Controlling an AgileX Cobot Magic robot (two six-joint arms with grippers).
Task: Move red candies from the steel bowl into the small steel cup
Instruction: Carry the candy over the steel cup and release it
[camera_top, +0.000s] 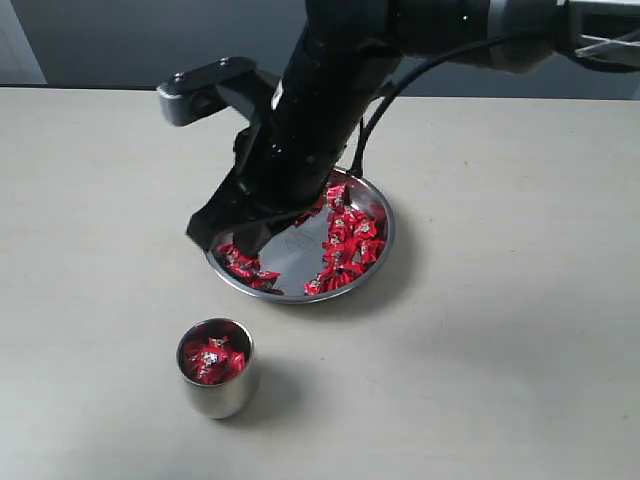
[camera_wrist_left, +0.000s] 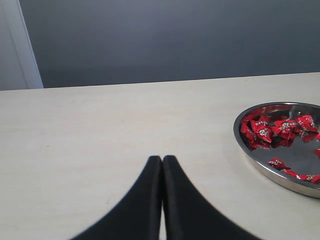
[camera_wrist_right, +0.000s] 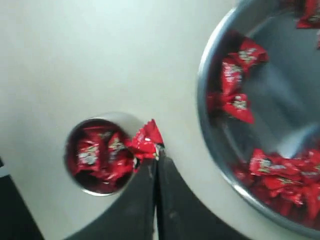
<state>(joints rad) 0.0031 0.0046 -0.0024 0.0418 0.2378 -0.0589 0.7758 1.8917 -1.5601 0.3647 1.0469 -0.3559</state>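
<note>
**Over the left rim of the steel bowl (camera_top: 298, 248): right gripper (camera_wrist_right: 156, 159) pinching one red candy (camera_wrist_right: 146, 141)**

Exterior view: the right arm (camera_top: 320, 110) slants down from the upper right and crosses the bowl. Its gripper end hangs at the bowl's left rim, on the side nearer the small steel cup (camera_top: 215, 395). The pinched candy cannot be made out from this angle.

Right wrist view: the two black jaws are pressed together, with the twisted wrapper caught at their very tip. The candy juts out beyond the tips. Along this camera's line of sight it overlaps the rim of the cup, but whether it hangs directly above the cup cannot be told. The exterior view places the gripper by the bowl, with a strip of bare table (camera_wrist_left: 100, 125) between bowl and cup.

The cup stands upright, apart from the bowl, and holds several sweets. The red candies (camera_top: 345, 245) in the bowl lie in a crowded band along its right side. A few more lie at the left rim close to the gripper, and the centre is bare steel.

Left wrist view: the left gripper (camera_wrist_left: 161, 161) has its jaws together with nothing between them. It hangs over bare table, with the bowl near but apart from it.
</note>
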